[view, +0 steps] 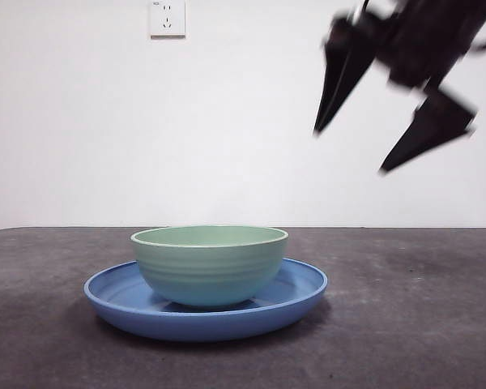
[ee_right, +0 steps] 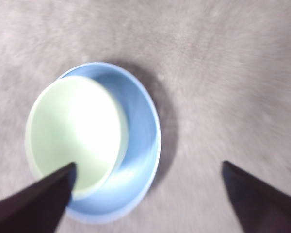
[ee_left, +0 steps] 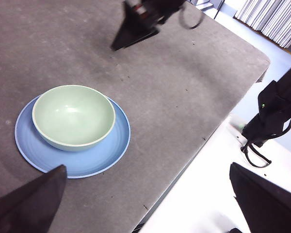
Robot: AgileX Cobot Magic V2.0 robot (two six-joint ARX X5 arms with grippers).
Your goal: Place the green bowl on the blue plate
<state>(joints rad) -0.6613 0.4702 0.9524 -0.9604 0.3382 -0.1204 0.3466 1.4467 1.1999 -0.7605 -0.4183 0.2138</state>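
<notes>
Surface: a dark grey table [view: 405, 324] before a plain white wall [view: 146, 121] with a socket [view: 168, 18] high up.
Right gripper [view: 393, 134]: in the air, above and to one side of the dishes, jaws spread wide, holding nothing; its upper part is cut off by the front view's top edge, and its own wrist picture is blurred.
Left gripper [ee_left: 150, 194]: jaws spread wide and empty, high near the table's edge, well apart from the dishes; only its two dark tips show.
Green bowl [view: 209, 263]: upright, sitting inside the blue plate, off-centre towards one side of the rim, touched by neither gripper.
Blue plate [view: 300, 296]: flat on the table; its middle is hidden under the bowl.
Beyond the table: a white floor [ee_left: 203, 194] and a black stand [ee_left: 271, 116], partly cut off.
</notes>
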